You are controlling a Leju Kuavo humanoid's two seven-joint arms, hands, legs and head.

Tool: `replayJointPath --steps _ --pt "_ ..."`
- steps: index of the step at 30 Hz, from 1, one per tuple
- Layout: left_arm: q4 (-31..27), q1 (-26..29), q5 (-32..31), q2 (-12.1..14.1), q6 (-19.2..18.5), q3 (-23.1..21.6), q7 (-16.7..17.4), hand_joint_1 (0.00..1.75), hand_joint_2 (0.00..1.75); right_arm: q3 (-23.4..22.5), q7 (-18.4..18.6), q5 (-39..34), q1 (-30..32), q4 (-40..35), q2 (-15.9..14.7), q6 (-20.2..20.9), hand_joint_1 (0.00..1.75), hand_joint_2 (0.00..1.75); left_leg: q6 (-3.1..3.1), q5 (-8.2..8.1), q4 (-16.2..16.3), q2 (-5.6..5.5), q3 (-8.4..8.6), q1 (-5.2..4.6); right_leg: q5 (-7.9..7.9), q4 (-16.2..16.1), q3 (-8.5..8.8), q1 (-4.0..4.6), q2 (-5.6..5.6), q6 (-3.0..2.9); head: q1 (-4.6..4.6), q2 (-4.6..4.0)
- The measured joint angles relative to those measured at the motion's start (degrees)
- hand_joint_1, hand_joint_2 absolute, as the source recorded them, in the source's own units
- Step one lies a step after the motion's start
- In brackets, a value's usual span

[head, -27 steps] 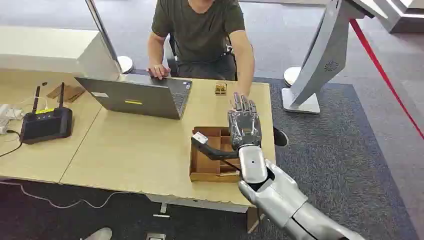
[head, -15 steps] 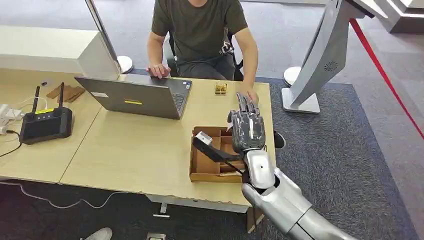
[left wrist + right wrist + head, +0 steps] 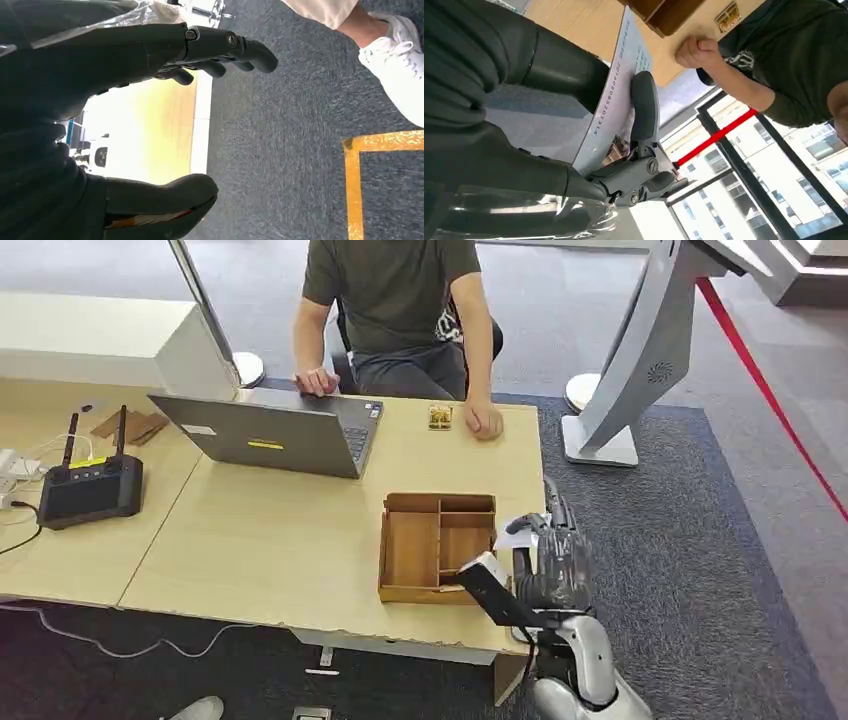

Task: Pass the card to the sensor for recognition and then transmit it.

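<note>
While the right hand [image 3: 549, 115] pinches the card [image 3: 616, 85] between thumb and fingers, just off the near right corner of the table [image 3: 290, 540], the step in hand looks like carrying it to the sensor; I cannot tell which object is the sensor, perhaps the small gold piece [image 3: 440, 417] beside the person's fist [image 3: 484, 423]; the card should likely go flat and steady, the pinch kept firm, since it stands on edge and could slip. In the left wrist view, the left hand [image 3: 115, 120] hangs over dark carpet, fingers apart, holding nothing. On the pale wood sit a divided wooden box [image 3: 437, 548], a laptop [image 3: 270, 432] and a black radio unit [image 3: 90, 488]; grey carpet surrounds the table.
</note>
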Motion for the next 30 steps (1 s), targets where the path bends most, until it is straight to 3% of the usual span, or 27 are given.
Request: replayJointPath --steps 10,17,30 --pt "0.0 0.1 1.0 0.1 0.7 1.1 0.6 0.00 1.75 -4.1 -1.4 -7.4 6.6 -3.0 -3.3 -3.6 1.75 1.75 0.01 0.00 0.0 -0.01 0.01 0.00 0.00 0.0 0.03 0.01 -0.01 0.00 -0.02 0.00" --pt "0.0 0.0 1.1 0.1 1.2 1.7 0.9 0.00 1.75 -5.3 -1.5 -11.3 9.2 -0.7 -4.8 -3.1 1.75 1.75 0.03 -0.02 0.0 -0.01 -0.01 -0.01 -0.01 0.0 0.01 0.00 -0.01 0.01 0.00 0.00" --pt "0.0 0.0 1.4 0.1 1.9 2.2 1.5 0.00 1.75 -4.3 -1.5 -15.3 9.4 8.6 -3.7 -0.4 1.75 1.75 0.03 -0.02 0.0 -0.02 -0.04 0.00 -0.01 0.0 0.02 0.01 -0.01 0.01 -0.02 0.00"
